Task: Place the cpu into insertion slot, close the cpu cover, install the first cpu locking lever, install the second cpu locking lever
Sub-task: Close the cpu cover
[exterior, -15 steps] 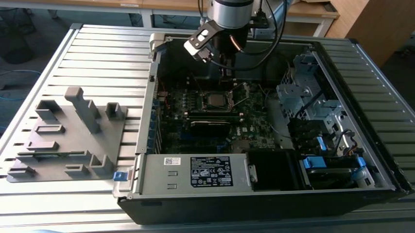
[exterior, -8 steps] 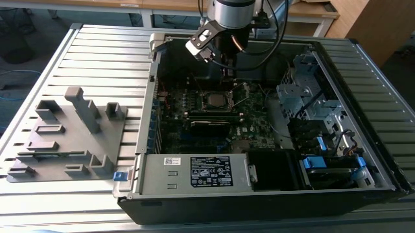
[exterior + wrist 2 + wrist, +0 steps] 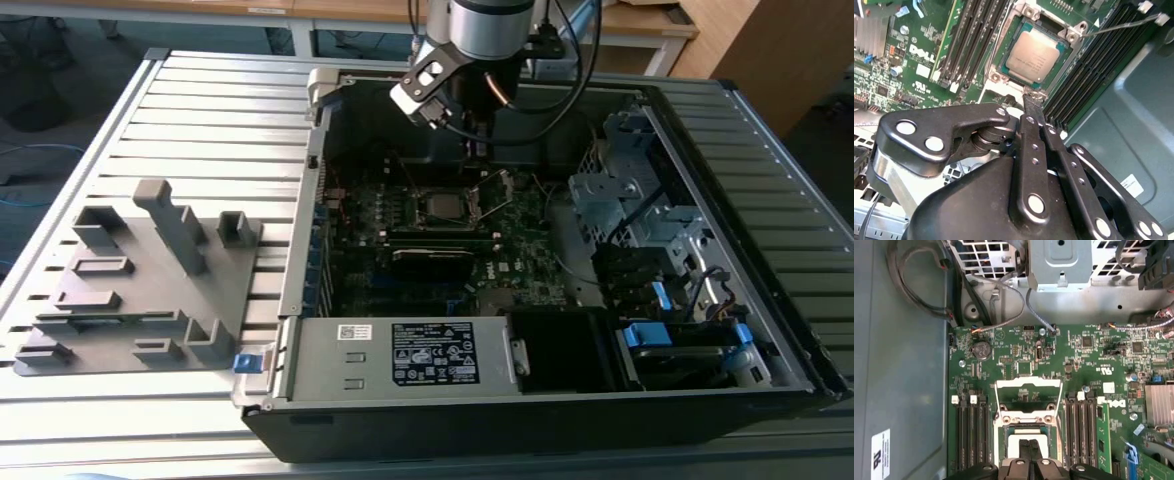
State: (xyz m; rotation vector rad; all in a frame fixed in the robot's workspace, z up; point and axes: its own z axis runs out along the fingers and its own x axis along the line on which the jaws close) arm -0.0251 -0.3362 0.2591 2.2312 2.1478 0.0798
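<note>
We see a grey slatted bench (image 3: 200,120) carrying an open computer case (image 3: 534,425), and we place everything from the insertion slot (image 3: 447,207) near the middle of that case. Well away from the slot, toward the exterior view's left and outside the case, a grey moulded fixture (image 3: 147,270) lies on the bench. The green circuit board (image 3: 1094,355) surrounds the slot on all sides, and long black memory slots (image 3: 974,40) run along both flanks of it.

The arm comes down into the case, and its hand (image 3: 1031,100) hangs just above the slot's edge. Its fingers (image 3: 1026,135) are drawn narrow, pressed close together, and we see nothing gripped between them.

The cpu cover (image 3: 1029,383) is swung up and open, standing off from the slot on its hinged side, so the socket lies exposed. The cpu (image 3: 1034,55) sits flat inside the slot with its dull metal top facing up, framed by the slot's silver rim. A thin metal locking lever (image 3: 1119,25) sticks out from one corner of the slot, raised and unlatched.
</note>
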